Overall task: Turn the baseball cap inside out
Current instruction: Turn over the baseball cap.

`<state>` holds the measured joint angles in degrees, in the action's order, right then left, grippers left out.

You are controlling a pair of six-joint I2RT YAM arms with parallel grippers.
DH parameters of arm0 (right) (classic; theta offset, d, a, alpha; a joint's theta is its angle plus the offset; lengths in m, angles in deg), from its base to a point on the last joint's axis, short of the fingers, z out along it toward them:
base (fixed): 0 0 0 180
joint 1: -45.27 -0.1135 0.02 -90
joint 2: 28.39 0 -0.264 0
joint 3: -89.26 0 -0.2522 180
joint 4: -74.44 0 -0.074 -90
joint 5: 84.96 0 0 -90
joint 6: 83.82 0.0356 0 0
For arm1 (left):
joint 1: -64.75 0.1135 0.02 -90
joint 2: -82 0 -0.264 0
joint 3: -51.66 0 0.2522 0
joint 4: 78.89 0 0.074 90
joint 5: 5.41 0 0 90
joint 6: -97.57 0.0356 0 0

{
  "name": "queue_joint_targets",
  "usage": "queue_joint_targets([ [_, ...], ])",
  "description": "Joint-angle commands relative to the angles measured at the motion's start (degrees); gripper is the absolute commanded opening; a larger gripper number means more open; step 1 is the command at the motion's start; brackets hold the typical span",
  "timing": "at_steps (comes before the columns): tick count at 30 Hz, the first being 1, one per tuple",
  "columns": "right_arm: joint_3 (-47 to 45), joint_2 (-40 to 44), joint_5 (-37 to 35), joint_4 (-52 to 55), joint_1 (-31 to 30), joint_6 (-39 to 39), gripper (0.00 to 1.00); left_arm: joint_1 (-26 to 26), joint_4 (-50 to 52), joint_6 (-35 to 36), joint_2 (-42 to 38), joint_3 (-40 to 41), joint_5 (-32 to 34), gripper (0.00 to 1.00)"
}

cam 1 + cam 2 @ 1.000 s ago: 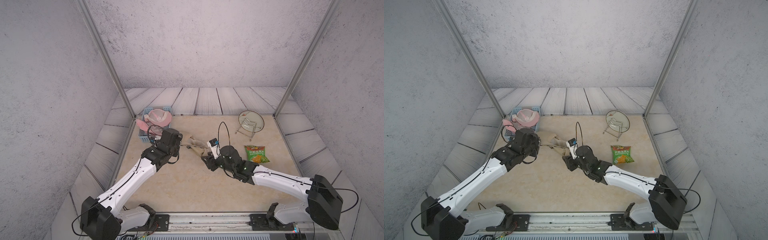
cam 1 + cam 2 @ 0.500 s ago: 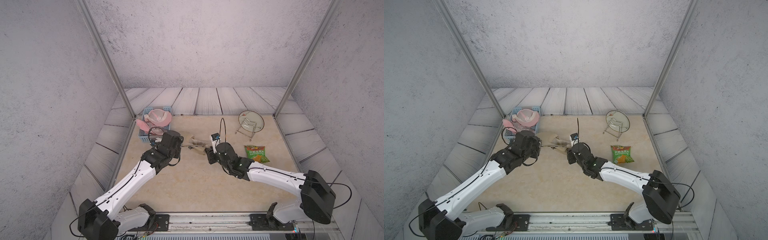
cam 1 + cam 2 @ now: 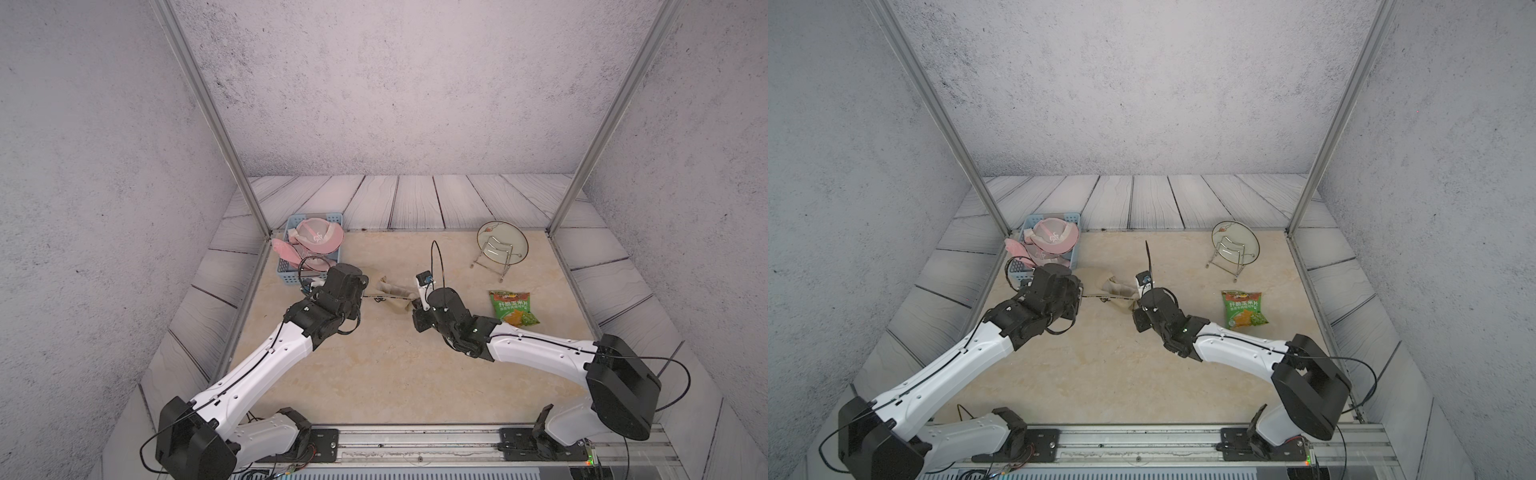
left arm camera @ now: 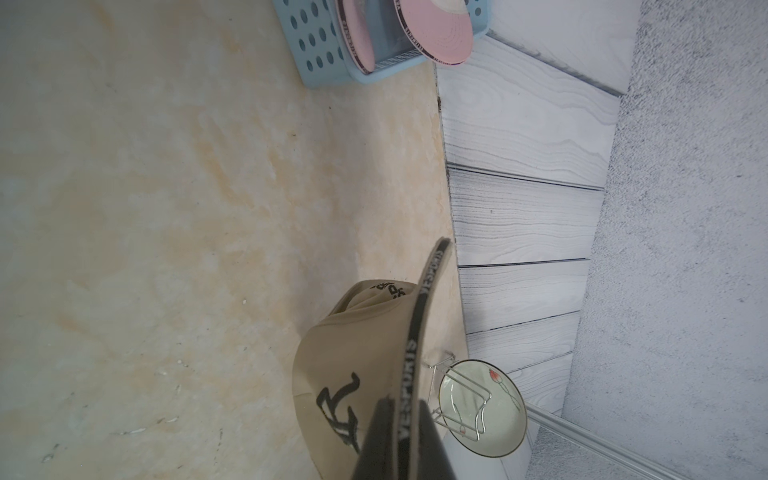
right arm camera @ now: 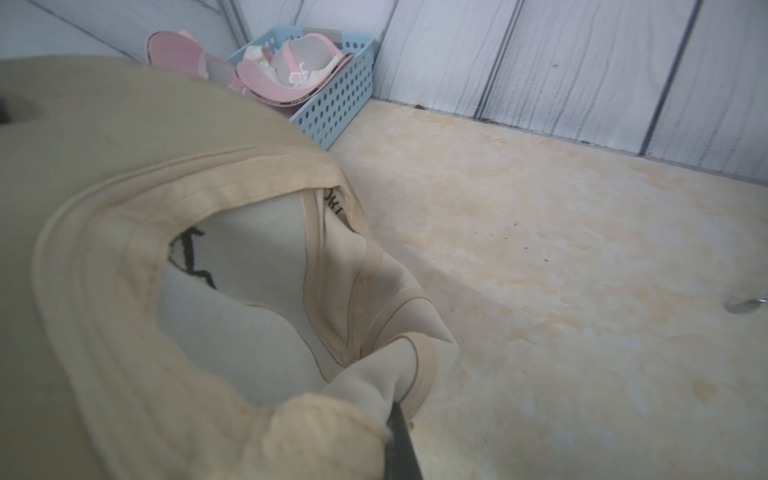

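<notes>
The tan fabric baseball cap hangs stretched between the two arms, low over the marble-patterned bench. I cannot tell whether its lowest fold touches the surface. The left tool is clamped on the cap's black-trimmed brim, with the crown hanging on its far side. The right tool is pinched shut on a bunched fold of fabric at the crown's rim. From its wrist view the cap's opening faces that tool, with the pale lining showing inside.

To my eye the two holds are set and the turning itself has not started. The black logo is on the outer face and the lining is inside the dome.

The next move probably calls for the left tool to hold the brim firm. The right tool would then draw its pinched fabric towards itself and through the opening, slowly enough that the thin cloth doesn't slip free.
</notes>
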<state>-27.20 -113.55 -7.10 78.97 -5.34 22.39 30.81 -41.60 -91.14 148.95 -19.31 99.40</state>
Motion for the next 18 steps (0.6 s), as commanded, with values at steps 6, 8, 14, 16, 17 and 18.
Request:
queue_joint_targets([
  [6, -6.35, 5.08, 27.37, 0.28, 5.61, -7.21, 0.0, 6.02, -7.15, 19.98, 5.69, -5.83, -13.2, 0.0],
  [8, -6.26, 5.22, 34.36, 2.13, 6.19, -8.51, 0.0, 8.53, -10.56, 24.74, 8.35, -7.0, -20.59, 0.0],
  [14, -3.16, 1.84, 54.08, 9.62, 6.22, -13.78, 0.0, 14.75, -23.65, 39.03, 18.77, -13.43, -47.46, 0.0],
  [16, -1.92, 0.32, 59.21, 12.05, 6.23, -15.44, 0.0, 15.84, -27.53, 41.17, 21.81, -15.57, -55.2, 0.0],
  [17, -1.48, -0.22, 60.94, 12.85, 6.23, -15.9, 0.0, 16.31, -29.42, 41.46, 23.23, -16.43, -58.53, 0.0],
  [18, -1.18, -0.74, 62.9, 13.15, 6.23, -16.34, 0.0, 16.47, -31.4, 41.68, 24.43, -17.35, -61.66, 0.0],
])
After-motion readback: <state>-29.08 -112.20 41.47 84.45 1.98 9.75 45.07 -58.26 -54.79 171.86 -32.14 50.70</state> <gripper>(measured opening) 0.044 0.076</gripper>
